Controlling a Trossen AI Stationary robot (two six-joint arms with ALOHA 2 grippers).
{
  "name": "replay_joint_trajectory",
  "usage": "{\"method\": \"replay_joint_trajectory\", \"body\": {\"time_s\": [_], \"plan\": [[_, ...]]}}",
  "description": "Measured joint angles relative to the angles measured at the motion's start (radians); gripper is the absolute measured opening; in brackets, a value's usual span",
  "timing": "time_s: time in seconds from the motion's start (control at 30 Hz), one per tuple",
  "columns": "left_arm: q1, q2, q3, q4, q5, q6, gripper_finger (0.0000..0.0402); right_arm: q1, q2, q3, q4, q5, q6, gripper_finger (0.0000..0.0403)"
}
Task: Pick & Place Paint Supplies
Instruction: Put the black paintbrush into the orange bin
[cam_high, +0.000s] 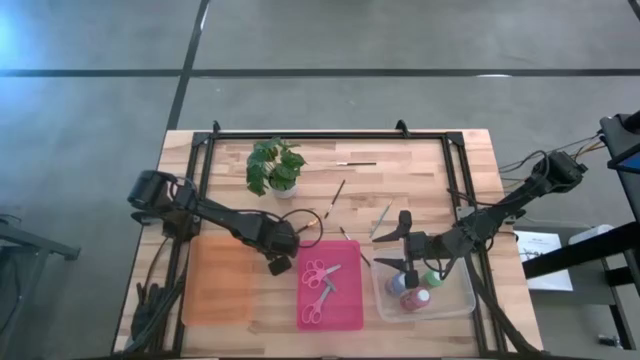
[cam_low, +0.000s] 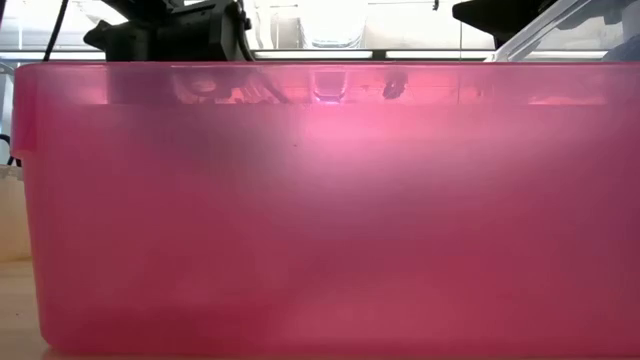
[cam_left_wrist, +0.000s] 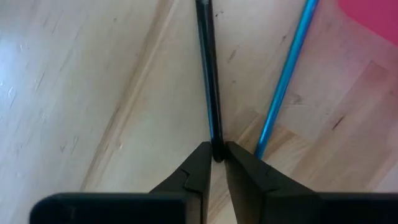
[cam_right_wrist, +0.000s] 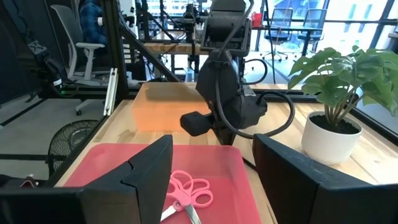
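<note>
My left gripper (cam_high: 279, 264) points down at the wood between the orange tray (cam_high: 220, 280) and the pink tray (cam_high: 345, 310), shut on a thin dark brush (cam_left_wrist: 208, 68). A blue-handled brush (cam_left_wrist: 283, 81) lies on the wood right beside it. Two pink-handled scissors (cam_high: 320, 272) (cam_high: 318, 300) lie in the pink tray. Green (cam_high: 432, 278), red (cam_high: 415, 298) and blue-and-white (cam_high: 397, 283) paint bottles stand in the clear bin (cam_high: 462, 300). My right gripper (cam_high: 395, 242) hovers open over that bin's far left corner, holding nothing. My left gripper pinches the dark brush's handle (cam_left_wrist: 216, 140) between its two fingertips (cam_left_wrist: 200, 163), coming from above and pointing down, with the fingers across the handle. The brush runs on level, away from the fingers and close over the wood; whether it rests on the table I cannot tell.
More brushes lie loose on the wood (cam_high: 337, 193) (cam_high: 381, 218) (cam_high: 352, 163). A potted plant (cam_high: 275, 168) stands at the far left. The pink tray's wall (cam_low: 320, 200) fills the low view. A black frame (cam_high: 330, 135) borders the table.
</note>
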Motion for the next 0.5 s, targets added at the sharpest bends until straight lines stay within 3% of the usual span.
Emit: {"method": "replay_joint_trajectory", "body": {"time_s": [0.5], "plan": [[0.004, 0.034, 0.049, -0.046, -0.047, 0.003, 0.0006, 0.000, 0.000, 0.000, 0.000, 0.000, 0.000, 0.0219]]}}
